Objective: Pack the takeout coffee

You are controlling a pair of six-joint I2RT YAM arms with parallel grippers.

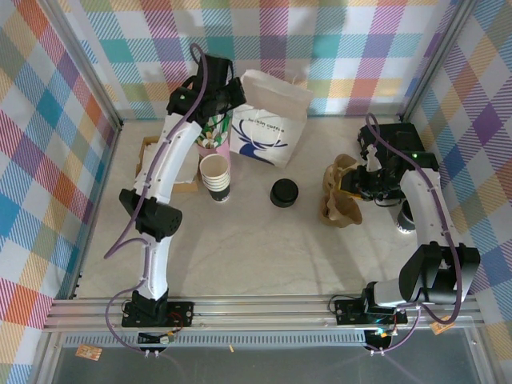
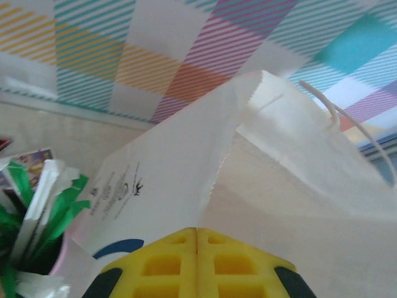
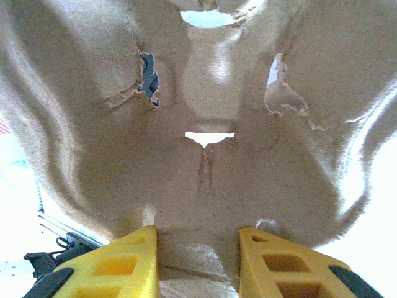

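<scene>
Left tool (image 2: 197, 239), closed on the rim of the white paper bag (image 1: 272, 112), sits slightly left of centre; takeout coffee (image 1: 406, 219) stands well right, half hidden beside the right tool (image 3: 198, 239), which grips a brown carrier (image 1: 340, 196).

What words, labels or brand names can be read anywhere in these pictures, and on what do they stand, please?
White paper bag with blue logo, front: a line of blue lettering above the logo, reading "luckin coffee".
Same bag's side panel: small dark print, too small to read.
Nothing else bears legible text.
</scene>
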